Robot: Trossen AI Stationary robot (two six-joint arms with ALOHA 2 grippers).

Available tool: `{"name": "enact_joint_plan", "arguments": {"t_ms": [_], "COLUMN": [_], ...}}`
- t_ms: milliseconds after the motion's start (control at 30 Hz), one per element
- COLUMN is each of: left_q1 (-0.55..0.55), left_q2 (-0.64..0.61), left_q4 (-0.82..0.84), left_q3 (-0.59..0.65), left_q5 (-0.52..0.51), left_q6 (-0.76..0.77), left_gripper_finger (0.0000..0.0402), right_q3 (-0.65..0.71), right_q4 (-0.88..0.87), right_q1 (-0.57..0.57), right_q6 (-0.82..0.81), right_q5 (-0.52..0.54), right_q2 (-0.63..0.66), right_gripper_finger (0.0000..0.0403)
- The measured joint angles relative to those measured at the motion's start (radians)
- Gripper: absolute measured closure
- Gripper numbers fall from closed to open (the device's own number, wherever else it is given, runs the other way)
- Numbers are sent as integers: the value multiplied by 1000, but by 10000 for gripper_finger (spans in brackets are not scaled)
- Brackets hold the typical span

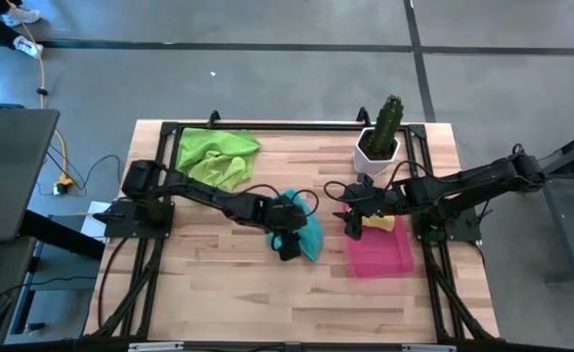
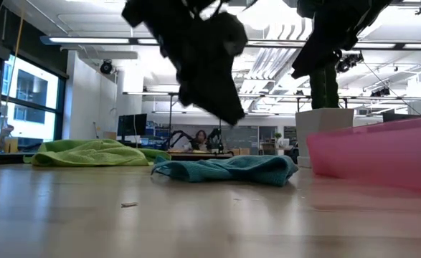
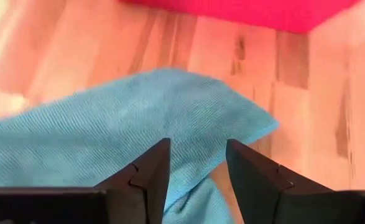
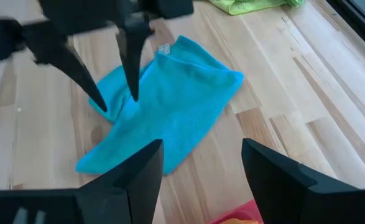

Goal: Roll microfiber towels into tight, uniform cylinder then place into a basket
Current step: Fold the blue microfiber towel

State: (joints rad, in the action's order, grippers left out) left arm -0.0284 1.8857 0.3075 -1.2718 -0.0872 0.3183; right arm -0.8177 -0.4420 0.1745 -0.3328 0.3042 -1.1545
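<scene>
The teal towel (image 1: 309,233) lies crumpled flat on the table's middle; it also shows in the low view (image 2: 228,169) and the right wrist view (image 4: 170,106). My left gripper (image 1: 287,242) hangs open just above its near-left edge (image 3: 198,146); I cannot see it touching. The pink basket (image 1: 384,256) sits to the right with a yellow towel (image 1: 381,223) at its far end. My right gripper (image 1: 349,223) is open and empty (image 4: 201,149), above the table beside the basket's far-left corner. The lime green towels (image 1: 216,156) lie heaped at the far left.
A white pot with a green cactus (image 1: 379,135) stands just beyond the basket, close to my right arm. A black frame (image 1: 169,132) runs along the table's edges. Bare wood shows along the near side (image 1: 228,293).
</scene>
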Motion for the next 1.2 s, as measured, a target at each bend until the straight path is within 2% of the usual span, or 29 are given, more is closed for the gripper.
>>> {"name": "enact_joint_plan", "arguments": {"t_ms": [100, 267, 367, 533, 633, 767, 933, 1200], "left_q1": [0, 2, 2, 2, -2, -13, -13, -18], "left_q2": [-30, -52, -54, -48, -37, -35, -35, -21], "left_q4": [94, 347, 461, 412, 381, 366, 312, 245], "left_q3": [-27, -37, -30, 31, 58, 58, 58, 70], "left_q5": [0, -2, -16, -91, -110, -211, -136, -124], "left_q6": [-140, -376, -528, -696, -723, -718, -707, -723], "left_gripper_finger": [257, 257, 257, 257, 257, 257, 257, 257], "right_q3": [0, 1, 1, 0, 1, 1, 1, 1], "right_q4": [10, 44, 65, 142, 163, 196, 218, 232], "right_q1": [0, 0, 0, 0, 0, 10, 12, 12], "right_q6": [-16, -153, -144, -152, -174, -160, -161, -160], "right_q5": [0, -31, -35, -32, -71, -95, -90, -73], "right_q2": [-1, -11, -20, -89, -139, -173, -190, -187], "right_gripper_finger": [192, 192, 192, 192, 192, 192, 192, 192]}}
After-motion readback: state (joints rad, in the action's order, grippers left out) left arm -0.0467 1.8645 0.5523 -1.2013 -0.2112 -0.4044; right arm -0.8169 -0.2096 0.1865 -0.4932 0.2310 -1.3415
